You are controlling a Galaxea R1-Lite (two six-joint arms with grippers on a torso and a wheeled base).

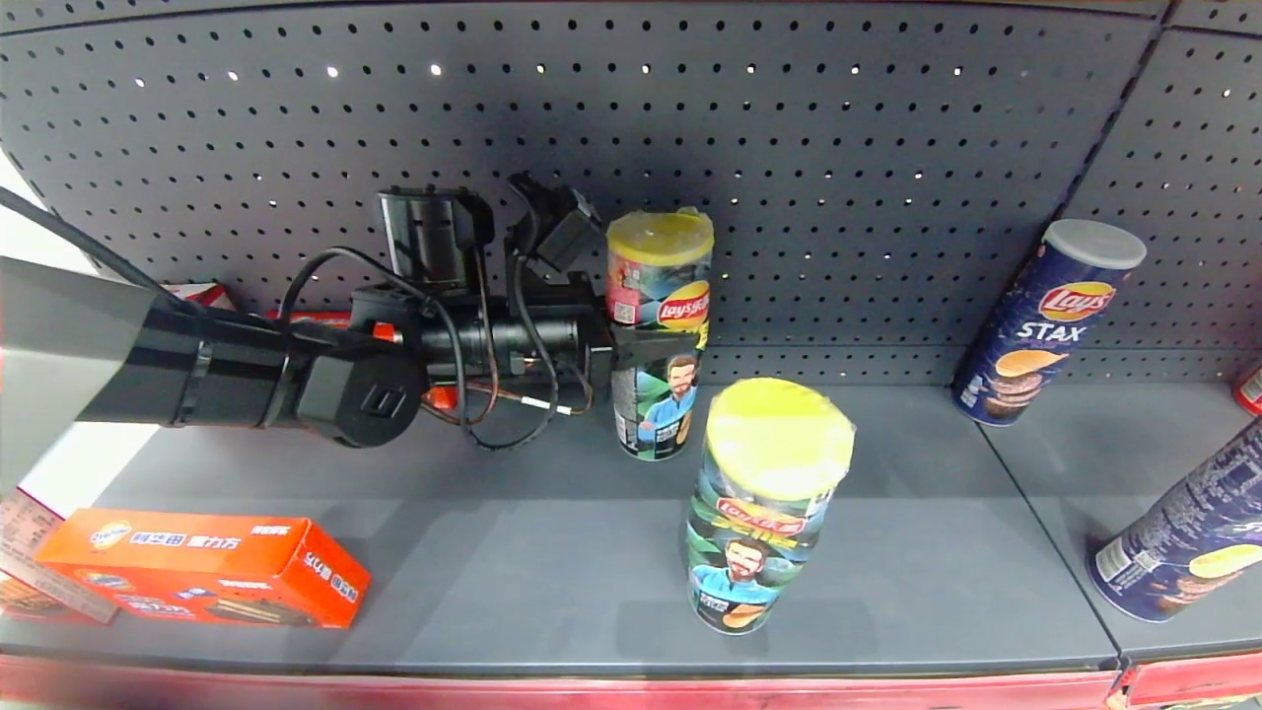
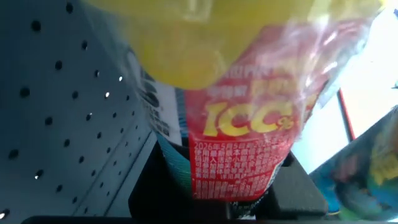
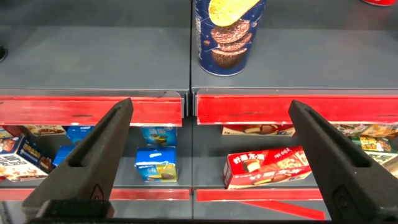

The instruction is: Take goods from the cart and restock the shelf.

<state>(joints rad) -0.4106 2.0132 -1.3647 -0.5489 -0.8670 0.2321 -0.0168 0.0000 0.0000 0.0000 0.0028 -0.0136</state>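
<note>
Yellow-lidded chip can, upper centre of the frame, is pinched by the left end effector at the back of the shelf. A twin can already stands in front, so letting go is probably what remains. The right end effector is spread and empty.

Chip can blurred up close, blue can cropped by the edge, red item mostly behind left arm

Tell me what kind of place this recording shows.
Probably a shop aisle or a mock-up of one: a pegboard-backed shelf with red price rails, chip cans standing on it, and snack boxes on the shelf below.
</note>
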